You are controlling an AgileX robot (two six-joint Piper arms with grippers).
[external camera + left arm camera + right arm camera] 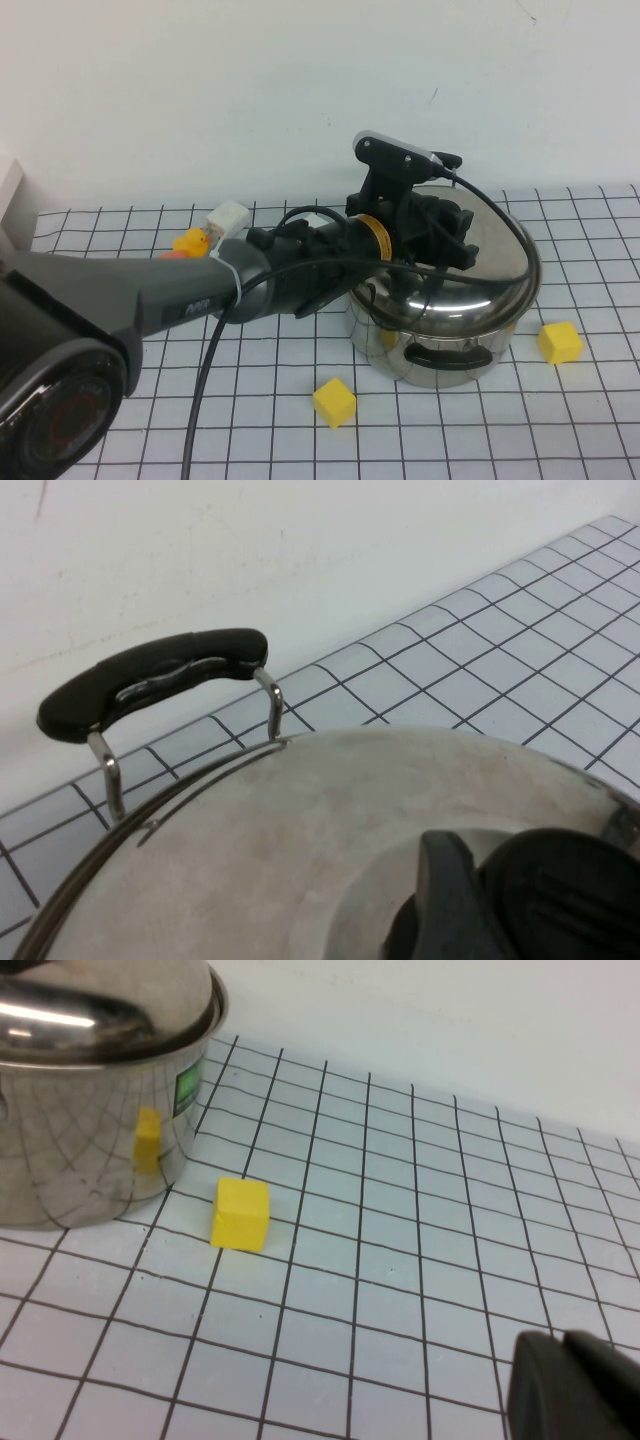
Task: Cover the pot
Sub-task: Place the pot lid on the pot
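Observation:
The large shiny steel pot (pixel 440 350) stands on the gridded table with the domed steel lid (pixel 495 265) resting on it. My left gripper (pixel 440 228) reaches over the pot and is shut on the lid's black knob (pixel 560 890); one finger (pixel 445 890) presses against it. The lid (pixel 300 840) and the pot's far black loop handle (pixel 150 680) show in the left wrist view. My right gripper (pixel 580 1390) is shut and empty, low over the table to the pot's right, and is out of the high view. The right wrist view shows the pot (pixel 70 1150).
One yellow cube (pixel 334 402) lies in front of the pot, another (pixel 560 342) to its right and also in the right wrist view (pixel 241 1214). A yellow duck (pixel 190 242) and a white block (pixel 228 217) sit at the back left near the wall.

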